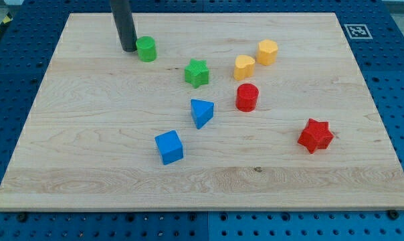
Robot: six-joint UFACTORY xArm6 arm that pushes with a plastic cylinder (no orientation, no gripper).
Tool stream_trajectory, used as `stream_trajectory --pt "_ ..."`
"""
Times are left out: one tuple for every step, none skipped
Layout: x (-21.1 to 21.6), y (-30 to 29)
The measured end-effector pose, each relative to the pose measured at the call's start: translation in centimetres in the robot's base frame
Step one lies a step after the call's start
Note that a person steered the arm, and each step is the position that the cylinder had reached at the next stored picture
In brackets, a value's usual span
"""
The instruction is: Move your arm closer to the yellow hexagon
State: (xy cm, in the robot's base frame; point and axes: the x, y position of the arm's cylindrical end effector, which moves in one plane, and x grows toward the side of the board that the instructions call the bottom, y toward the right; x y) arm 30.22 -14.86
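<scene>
**A:** what's the surface like in the camera view?

**B:** pale wooden desk (88,167) sitting on a blue pegboard base (396,100), with a black-and-white square marker (357,31) in the view's top right corner. No readable writing.

**A:** jaws open or closed?

**B:** no jaws on this arm, just a dark rod. My tip (128,49) is touching or just beside the green cylinder (146,49), on its left.

**A:** and the yellow hexagon (267,51)?

**B:** well apart, toward the view's right, just beside the yellow heart (243,67), above the red cylinder (247,97).
</scene>
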Motion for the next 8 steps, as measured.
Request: stream_trajectory --pt "0.0 0.2" --pt "0.0 1.2" --pt "-0.2 1.5" --pt "-5.5 1.8" --pt "-9.3 5.6" --pt "-9.3 13.1" --pt "-8.8 23.6" --pt "-6.0 33.8"
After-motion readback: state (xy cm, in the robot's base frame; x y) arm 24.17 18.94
